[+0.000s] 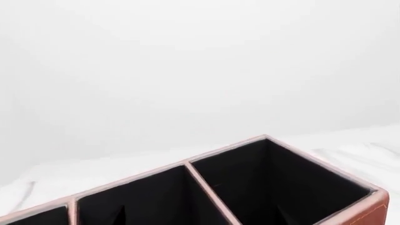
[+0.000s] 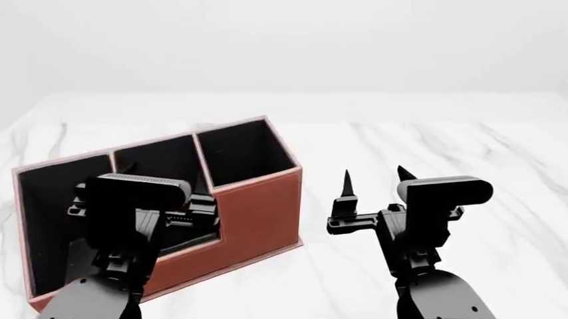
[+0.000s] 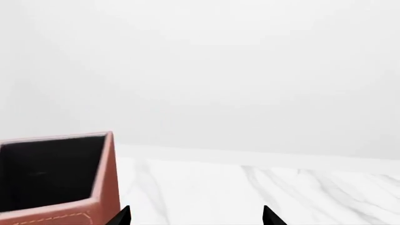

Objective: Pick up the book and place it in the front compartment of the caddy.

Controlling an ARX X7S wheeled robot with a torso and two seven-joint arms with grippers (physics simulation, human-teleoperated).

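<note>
Holding my right claw (image 2: 373, 186) spread over bare table, I am showing two thin black pointed fingers (image 2: 347, 184) standing well apart with nothing between them; my right wrist camera is catching only their two dark tips. That matte black arm with its boxy camera housing is hanging to the right of the reddish-brown leather-look rectangular caddy (image 2: 257, 212), apart from it.

My left claw (image 2: 182, 219) is hovering above the caddy, at the shallow black-lined front compartment (image 2: 191, 240). Its own blocky black housing is covering the fingers in the head view, but my left wrist camera is showing their two dark tips at its bottom edge, well apart.

I am not seeing the small black-covered book in any view; where it lies I cannot tell.

The caddy is standing upright on the glossy white marble table (image 2: 443, 153) with faint grey veining. Its outer faces are looking smooth with pale stitching near the edge, its rim is running pale pink, and its three deeper pockets are lined in flat black with thin dividers between them.
</note>
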